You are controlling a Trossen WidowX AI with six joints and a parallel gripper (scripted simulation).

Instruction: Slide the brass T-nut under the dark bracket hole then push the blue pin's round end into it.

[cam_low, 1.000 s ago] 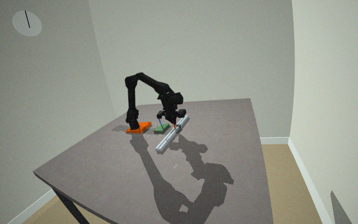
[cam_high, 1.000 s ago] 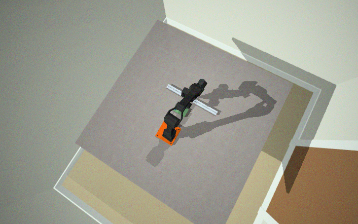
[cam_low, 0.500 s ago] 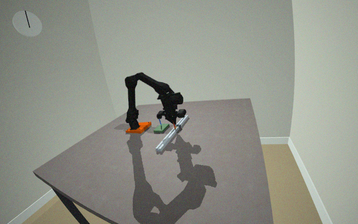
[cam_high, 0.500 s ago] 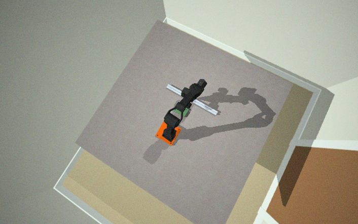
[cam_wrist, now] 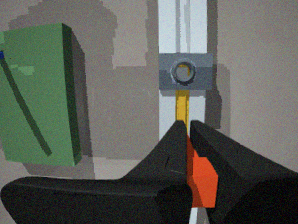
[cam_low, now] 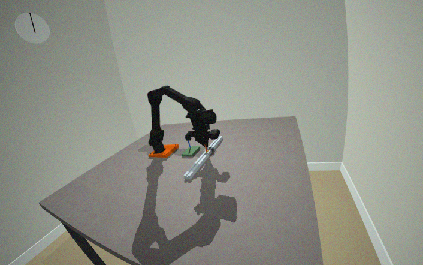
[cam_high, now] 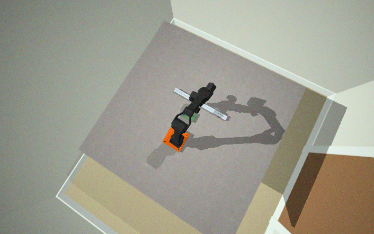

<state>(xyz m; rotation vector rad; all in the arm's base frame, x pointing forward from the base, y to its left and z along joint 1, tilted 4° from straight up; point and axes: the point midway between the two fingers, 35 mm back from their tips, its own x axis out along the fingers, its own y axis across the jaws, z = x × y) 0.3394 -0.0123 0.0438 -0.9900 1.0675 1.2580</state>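
Okay, pincer [cam_low: 205,145] [cam_wrist: 185,127] clamped on the orange handle [cam_low: 205,147] [cam_wrist: 202,182], fingertips nearly together over the rail [cam_high: 215,111] [cam_low: 196,166] [cam_wrist: 195,30]. Brass T-nut [cam_wrist: 182,106] sits in the rail slot; wrist view shows its strip running toward 12 o'clock and passing under the dark bracket [cam_low: 211,150] [cam_wrist: 170,77]. Some brass shows through the bracket hole, around 1 o'clock; can't tell if the nut's own hole lines up. Handle sticks up, top leaning toward 11 o'clock in the exterior view. Green tray [cam_high: 192,117] [cam_low: 190,151] [cam_wrist: 35,110] is on the tabletop [cam_high: 132,96] [cam_low: 268,187], between 9 and 10 o'clock from the pincer in the wrist view. Blue pin [cam_low: 189,144] stands up from the tray, slightly tilted. Top view: rail runs 10 to 4 o'clock, orange base plate [cam_high: 167,137] [cam_low: 171,149] at 7 o'clock from the tray.
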